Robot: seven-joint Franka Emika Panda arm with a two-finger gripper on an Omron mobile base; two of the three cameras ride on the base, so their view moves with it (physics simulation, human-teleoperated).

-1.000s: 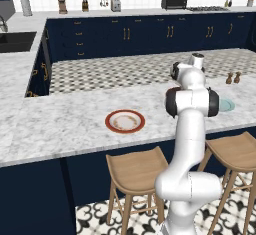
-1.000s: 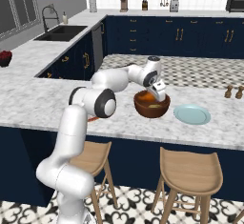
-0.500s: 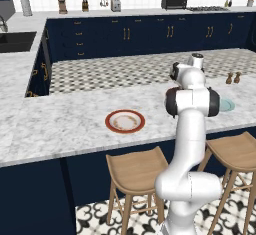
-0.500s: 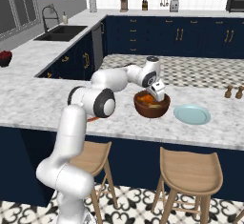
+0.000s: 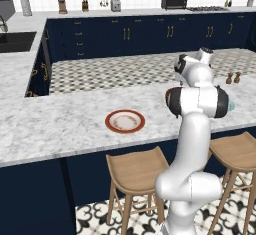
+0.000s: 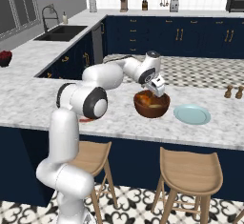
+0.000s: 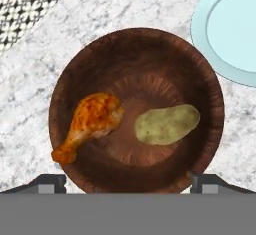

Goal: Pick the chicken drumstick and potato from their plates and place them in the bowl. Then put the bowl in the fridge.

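Wooden, dark reddish-brown bowl (image 7: 136,110) sits on the marble counter (image 7: 30,99) just beside the pale blue plate (image 7: 230,34), drumstick (image 7: 92,121) and potato (image 7: 166,124) lying apart inside it. My gripper (image 7: 127,183) hangs at the bowl's rim, jaws spread wide, pinching nothing. I judge the bowl rigid and not fragile, moderately heavy with both foods loose and free to roll. Too broad to span; I'd pinch one wall at the rim and carry it level toward the fridge.

Kitchen: navy cabinets (image 5: 125,34), sink (image 6: 59,32)
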